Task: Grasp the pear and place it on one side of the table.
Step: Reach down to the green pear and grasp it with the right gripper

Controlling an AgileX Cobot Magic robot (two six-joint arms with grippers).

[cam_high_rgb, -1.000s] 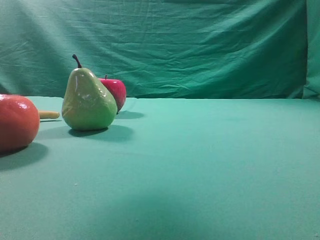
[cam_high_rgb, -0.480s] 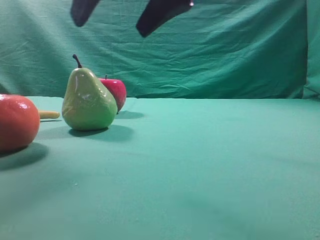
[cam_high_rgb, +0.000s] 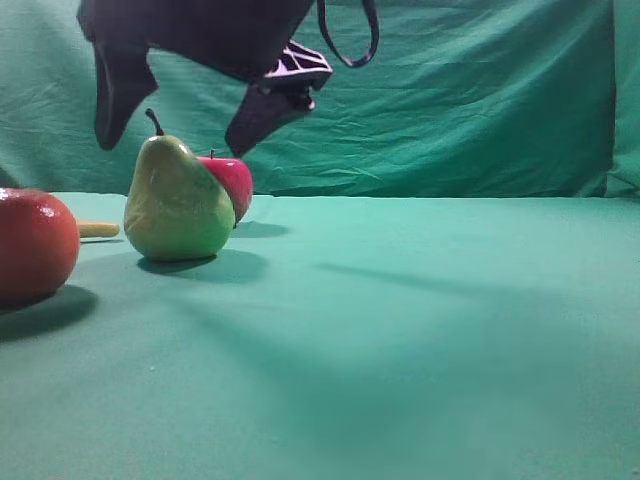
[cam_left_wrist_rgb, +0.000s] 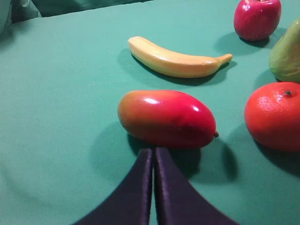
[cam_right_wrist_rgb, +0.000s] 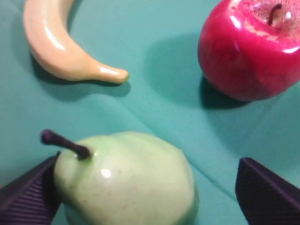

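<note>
The right end effector (cam_high_rgb: 175,128) hangs spread wide over the pear (cam_high_rgb: 177,203) — not touching it. The left end effector (cam_left_wrist_rgb: 153,157) is pressed together beside a mango (cam_left_wrist_rgb: 166,118) on the worktop (cam_high_rgb: 420,320).

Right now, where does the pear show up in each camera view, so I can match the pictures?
Exterior high: the pear stands upright at left on the table, below the open right gripper.
Left wrist: only its green flank shows at the right edge.
Right wrist: bottom centre, stem toward the left, between the fingers.
Shared landmark: the red apple beside the pear, in all three views.
</note>
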